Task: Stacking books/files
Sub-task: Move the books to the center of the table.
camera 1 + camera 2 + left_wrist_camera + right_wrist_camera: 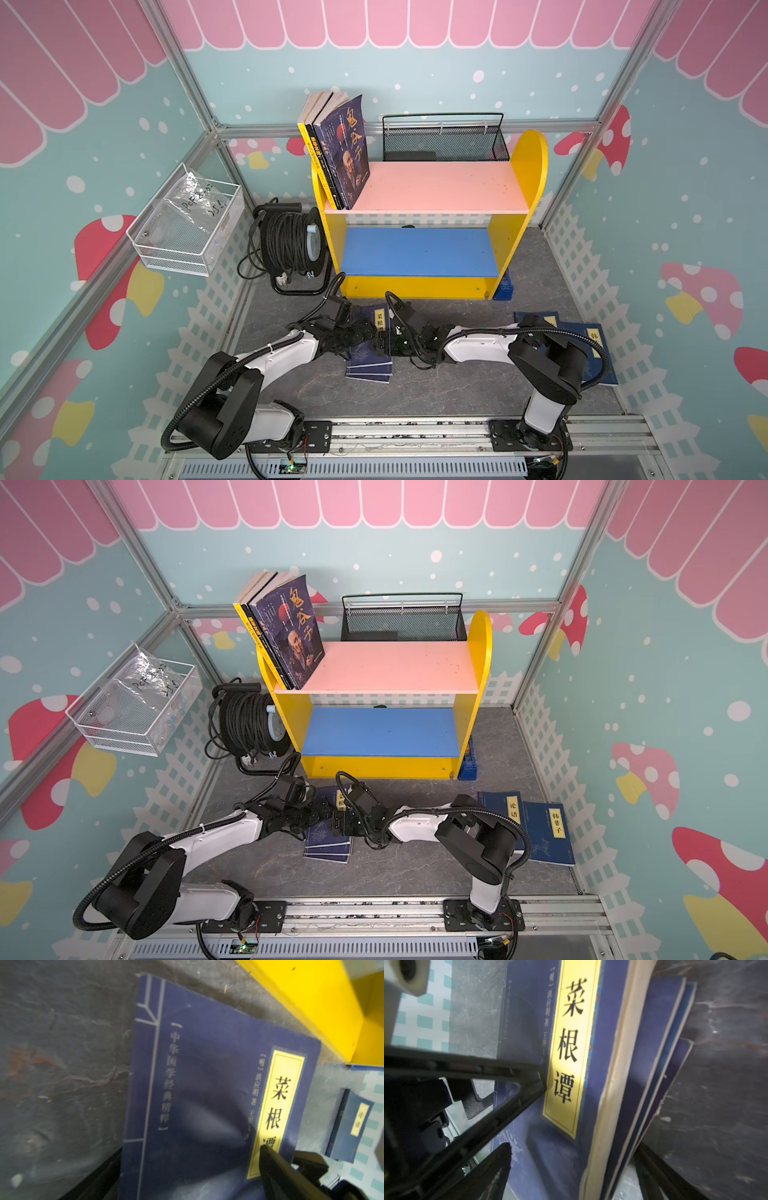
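While both arms reach in from the rail [415,432] at the near edge, we see the left gripper [362,330] and the right gripper [384,344] meet almost tip to tip over a stack of navy books [370,368]. This stack lies flat in the middle of the grey worktop [436,390], its layers slightly fanned.

From the left wrist, we see the top book [207,1084] with its yellow title label. The left fingers [276,1172] are spread wide: one tip lies over the label and the other shows dark beside the spine. They clamp nothing.

From the right wrist, the right fingers [529,1076] are also wide apart. One is over the cover next to the label and the other is low beside the page edges, with no grip that we can make out.

To the right of the stack, two navy books [548,833] lie flat and overlapping, partly behind the right arm.

Farther back stands a yellow bookcase [519,232], with a cable reel [291,245] beside it. On its pink shelf [436,187], at the left end, a purple book [345,153], a black book [322,166] and a yellow book [305,137] stand upright, leaning together.
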